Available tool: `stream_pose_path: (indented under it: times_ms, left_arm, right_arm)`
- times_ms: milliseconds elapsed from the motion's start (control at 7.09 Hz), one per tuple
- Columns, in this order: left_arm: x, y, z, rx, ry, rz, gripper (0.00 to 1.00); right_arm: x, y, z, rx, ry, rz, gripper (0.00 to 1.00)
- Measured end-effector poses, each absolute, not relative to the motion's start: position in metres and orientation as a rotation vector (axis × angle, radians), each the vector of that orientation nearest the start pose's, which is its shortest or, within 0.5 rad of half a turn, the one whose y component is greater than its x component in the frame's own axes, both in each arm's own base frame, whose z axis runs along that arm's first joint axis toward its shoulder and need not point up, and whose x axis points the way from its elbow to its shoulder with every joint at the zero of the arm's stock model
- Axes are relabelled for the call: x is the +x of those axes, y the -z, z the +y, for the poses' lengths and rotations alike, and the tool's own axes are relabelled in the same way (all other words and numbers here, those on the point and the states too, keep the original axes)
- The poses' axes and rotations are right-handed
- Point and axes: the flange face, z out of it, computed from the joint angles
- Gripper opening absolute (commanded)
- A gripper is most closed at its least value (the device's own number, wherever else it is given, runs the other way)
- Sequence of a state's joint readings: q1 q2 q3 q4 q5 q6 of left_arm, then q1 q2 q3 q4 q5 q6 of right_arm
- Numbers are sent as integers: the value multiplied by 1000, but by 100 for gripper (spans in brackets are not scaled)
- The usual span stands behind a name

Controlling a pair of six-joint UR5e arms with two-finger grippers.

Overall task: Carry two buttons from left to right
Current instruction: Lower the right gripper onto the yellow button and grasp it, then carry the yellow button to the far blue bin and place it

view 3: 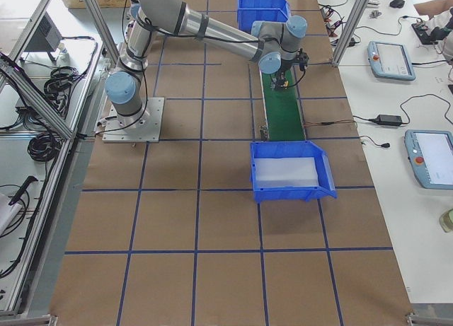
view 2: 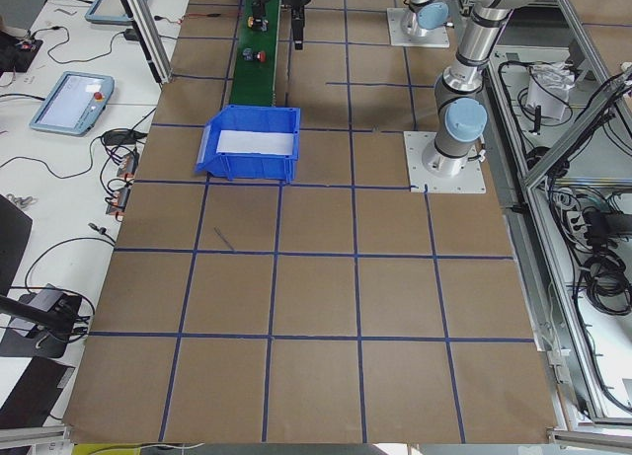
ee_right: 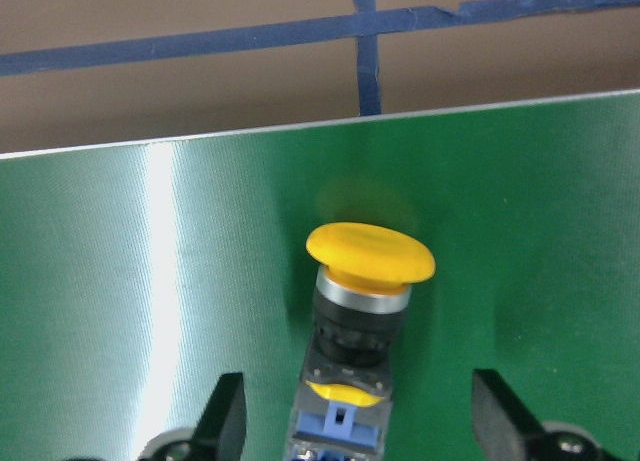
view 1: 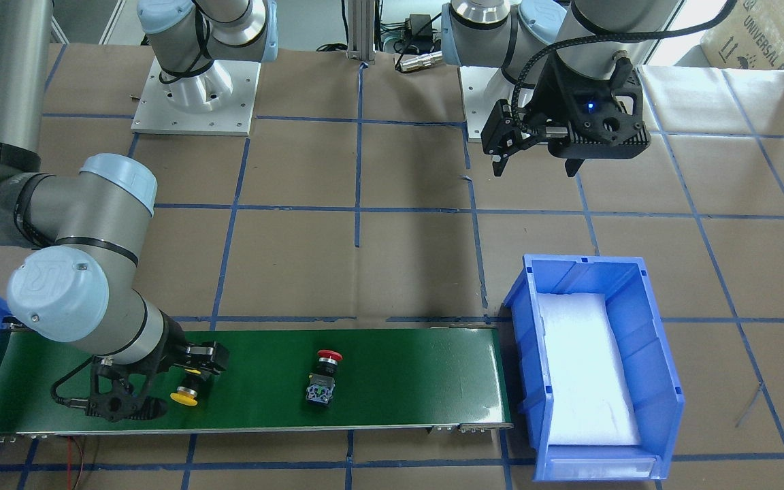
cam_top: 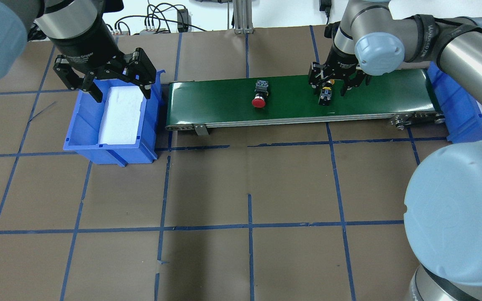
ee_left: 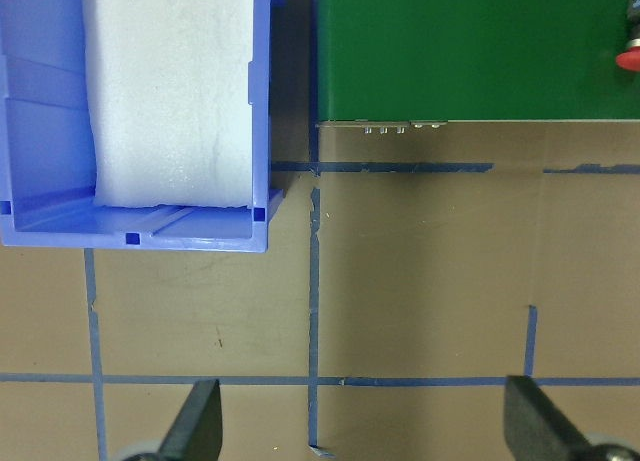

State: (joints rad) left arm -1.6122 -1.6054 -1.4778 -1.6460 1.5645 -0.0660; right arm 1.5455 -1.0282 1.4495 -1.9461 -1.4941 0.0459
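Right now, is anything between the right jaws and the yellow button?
Nothing visible. In the right wrist view the jaws stand open on either side of the yellow button, which lies on its side on the green belt. The red button lies apart, farther along the belt.

One camera looks steeply down across the desk (view 1: pixel 419 258). The overhead faces it from the opposite side, and both share the conveyor belt (view 1: pixel 399 374). Two distant side views look along the desk. Wrist cameras sit close: left above the bare table beside the blue bin (ee_left: pixel 40 121), right at the yellow button (ee_right: pixel 370 253).
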Motion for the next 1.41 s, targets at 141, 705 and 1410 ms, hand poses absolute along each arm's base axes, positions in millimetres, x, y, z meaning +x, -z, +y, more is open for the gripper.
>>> stream_pose_path:
  times_ms: [141,705,1410]
  left_arm:
    - [-155,-509,-498,-39,-26,3147,100]
    - [-154,-509,-499,-42,-29,3151,100]
    - [-154,-510,-497,-41,-24,3151,100]
  right_arm:
    - [123,-261,-678,111,-68,3063,26]
    - [113,-279,-681,109,-33,3074,18]
    - [-43,-370,-681,-93,-16,3075,15]
